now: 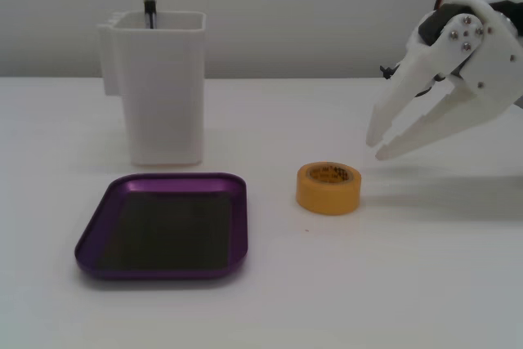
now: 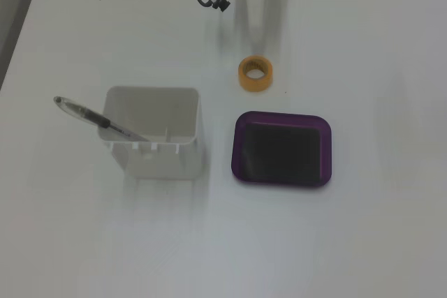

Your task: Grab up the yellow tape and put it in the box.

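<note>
The gripper [image 1: 378,143] hangs with fingers parted and empty, the yellow tape [image 1: 328,188] lying flat just below-left of its tips.

In a fixed view the white tool [image 1: 377,143] enters from three o'clock, angled down toward eight o'clock; its two fingers [image 1: 394,112] are slightly parted, tips above the counter [image 1: 392,284], gripping nothing; wires trail behind the wrist at one o'clock.
</note>
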{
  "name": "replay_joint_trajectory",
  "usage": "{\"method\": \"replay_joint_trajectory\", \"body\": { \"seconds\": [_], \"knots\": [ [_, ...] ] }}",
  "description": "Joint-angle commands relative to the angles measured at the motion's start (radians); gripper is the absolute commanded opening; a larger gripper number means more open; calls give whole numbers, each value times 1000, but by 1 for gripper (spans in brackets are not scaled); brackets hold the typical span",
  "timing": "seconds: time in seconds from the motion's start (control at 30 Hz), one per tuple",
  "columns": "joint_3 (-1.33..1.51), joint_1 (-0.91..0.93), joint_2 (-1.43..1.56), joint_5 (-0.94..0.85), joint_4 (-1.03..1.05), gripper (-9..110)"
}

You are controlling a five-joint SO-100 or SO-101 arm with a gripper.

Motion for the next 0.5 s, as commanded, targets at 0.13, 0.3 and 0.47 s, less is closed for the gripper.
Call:
{"method": "replay_joint_trajectory", "body": {
  "seconds": [0.13, 0.3, 0.47],
  "knots": [
    [2, -6, 80, 9, -9, 0],
    [-15, 6, 78, 17, -12, 0],
    [-100, 8, 64, 17, -8, 0]
  ]
}}
